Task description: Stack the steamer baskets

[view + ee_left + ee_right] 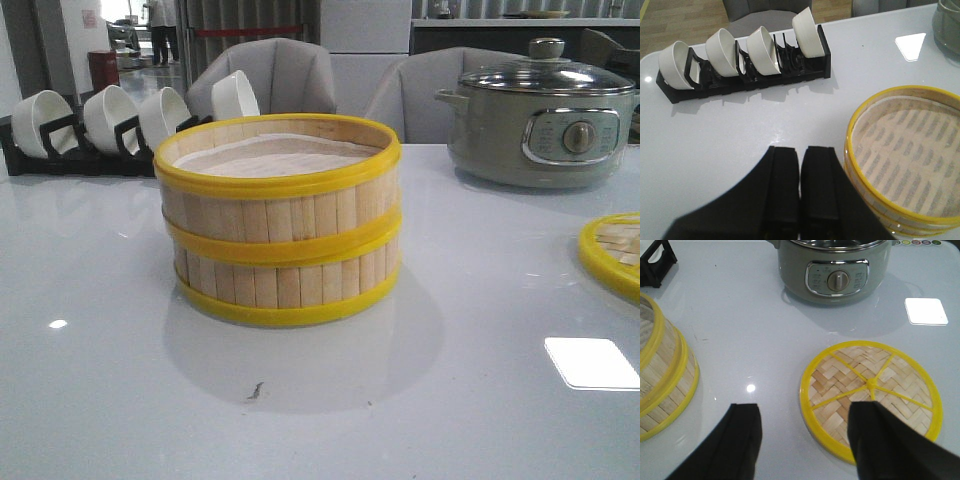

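Front view: 2 steamer baskets (278, 222) stacked at table (100, 400) centre; lid (612, 255) at 3 o'clock, pot (540, 120) at 1 o'clock.

Left wrist view: left gripper (800, 187) closed, empty, beside the stack.

Right wrist view: right gripper (805, 437) spread wide above the lid, holding nothing.

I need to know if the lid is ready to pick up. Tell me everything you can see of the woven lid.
The woven lid is a flat round disc of pale basket-weave, with a yellow rim and yellow spokes meeting at a small off-centre hub. It lies flat on the white table, in front of the grey-green pot and well apart from the stacked steamer baskets. The open right end effector hovers above its near edge; contact isn't visible.
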Robot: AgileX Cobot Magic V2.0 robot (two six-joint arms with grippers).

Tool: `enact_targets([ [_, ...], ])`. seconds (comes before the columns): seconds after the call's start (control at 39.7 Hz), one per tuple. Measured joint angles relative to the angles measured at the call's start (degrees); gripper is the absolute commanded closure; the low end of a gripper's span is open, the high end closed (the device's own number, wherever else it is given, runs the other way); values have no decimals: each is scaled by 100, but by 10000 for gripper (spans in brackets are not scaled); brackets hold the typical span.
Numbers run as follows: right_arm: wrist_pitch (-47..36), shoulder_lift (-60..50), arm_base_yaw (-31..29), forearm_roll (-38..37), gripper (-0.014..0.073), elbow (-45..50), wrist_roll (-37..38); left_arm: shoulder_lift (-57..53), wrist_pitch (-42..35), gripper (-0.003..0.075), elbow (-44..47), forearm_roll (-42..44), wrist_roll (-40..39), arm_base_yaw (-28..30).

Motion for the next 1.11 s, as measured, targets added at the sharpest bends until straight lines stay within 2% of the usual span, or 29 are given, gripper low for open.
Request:
enact_targets([
  [0.23,0,0,0,10,99,0,0,-979,-500,629,1217,0,-122,0],
  [0.58,40,0,0,20,99,0,0,-2192,-1016,629,2618,0,-175,0],
  [1.11,113,0,0,88,99,0,0,-3033,-1577,629,4336,-68,-324,0],
])
